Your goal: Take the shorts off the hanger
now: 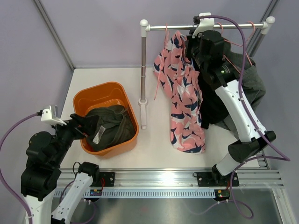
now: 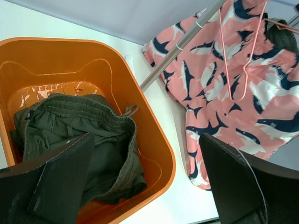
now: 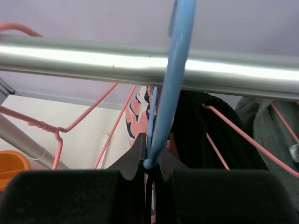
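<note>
The pink shorts [image 1: 182, 93] with navy-and-white print hang from the rail [image 1: 205, 25] on a hanger; they also show in the left wrist view [image 2: 243, 93]. The black shorts [image 1: 210, 109] and the grey shorts [image 1: 252, 84] hang behind my right arm. My right gripper [image 1: 194, 46] is up at the rail, shut [image 3: 149, 161] on a blue hanger [image 3: 173, 84] hooked over the rail [image 3: 93, 58]. The dark olive shorts [image 1: 110, 126] lie in the orange bin [image 1: 105, 91]. My left gripper [image 2: 149, 186] is open and empty over the bin's edge [image 2: 154, 135], above the olive shorts [image 2: 79, 126].
The rack's upright post [image 1: 143, 70] stands between the bin and the hanging clothes. Pink wire hangers [image 3: 60, 130] hang on the rail beside the blue one. Purple walls close in the back and both sides of the white table [image 1: 154, 140].
</note>
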Robot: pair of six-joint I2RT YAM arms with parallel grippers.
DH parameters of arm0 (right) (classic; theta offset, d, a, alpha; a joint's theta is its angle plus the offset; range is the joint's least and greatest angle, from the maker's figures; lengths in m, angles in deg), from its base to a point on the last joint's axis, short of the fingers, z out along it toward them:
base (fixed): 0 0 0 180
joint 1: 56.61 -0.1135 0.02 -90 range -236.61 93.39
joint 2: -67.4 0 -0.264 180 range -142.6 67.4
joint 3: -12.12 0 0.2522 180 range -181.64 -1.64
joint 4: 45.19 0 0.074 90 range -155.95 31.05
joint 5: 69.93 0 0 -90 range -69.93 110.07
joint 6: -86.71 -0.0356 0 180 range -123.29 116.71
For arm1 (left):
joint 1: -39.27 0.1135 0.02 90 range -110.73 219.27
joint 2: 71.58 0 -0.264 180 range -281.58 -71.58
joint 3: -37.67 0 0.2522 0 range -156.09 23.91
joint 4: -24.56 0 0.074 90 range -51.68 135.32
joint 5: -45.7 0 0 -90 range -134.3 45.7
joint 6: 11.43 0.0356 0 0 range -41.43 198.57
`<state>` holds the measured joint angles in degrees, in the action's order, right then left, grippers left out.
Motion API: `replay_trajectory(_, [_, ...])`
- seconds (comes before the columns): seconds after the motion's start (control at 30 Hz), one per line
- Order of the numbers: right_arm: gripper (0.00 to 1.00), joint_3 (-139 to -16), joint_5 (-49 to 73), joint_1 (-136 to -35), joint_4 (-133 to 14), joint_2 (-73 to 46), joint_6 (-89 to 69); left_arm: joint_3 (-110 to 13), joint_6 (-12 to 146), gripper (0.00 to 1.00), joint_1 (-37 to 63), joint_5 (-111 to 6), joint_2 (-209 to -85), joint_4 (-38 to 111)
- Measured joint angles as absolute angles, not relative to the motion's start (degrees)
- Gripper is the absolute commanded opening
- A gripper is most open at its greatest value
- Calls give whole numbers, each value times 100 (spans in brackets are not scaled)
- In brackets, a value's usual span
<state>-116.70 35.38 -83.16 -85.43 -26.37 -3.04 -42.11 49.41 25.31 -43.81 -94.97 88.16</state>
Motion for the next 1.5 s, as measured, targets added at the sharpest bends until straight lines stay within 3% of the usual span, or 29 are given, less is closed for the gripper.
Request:
replay_trajectory(0.3, [0, -11627, 3556, -8316, -8899, -1754, -488, -4001, 5207, 99, 2531, -4788, -9666, 8646])
replay_trajectory(0.6, [0, -10945, 3405, -8504, -10565, -651, -1321, -4010, 5463, 99, 2531, -5817, -9812, 8211])
replay_trajectory(0.9, [0, -9867, 3632, -10696, -11771, 287, -2088, -3818, 5452, 99, 2531, -6687, -10181, 7706])
replay_trajectory(1.17, [0, -9050, 4238, -12167, -11863, 95, -2833, -3070, 5264, 95, 2387, -6973, -10254, 7286])
replay_trajectory(1.3, [0, -9045, 4544, -12672, -11819, -47, -3030, -2462, 5032, 95, 1399, -6630, -10398, 6998])
replay_trajectory(1.5, [0, -9144, 4961, -12851, -11810, -347, -3119, -2414, 4825, 97, -1045, -4880, -11434, 6552])
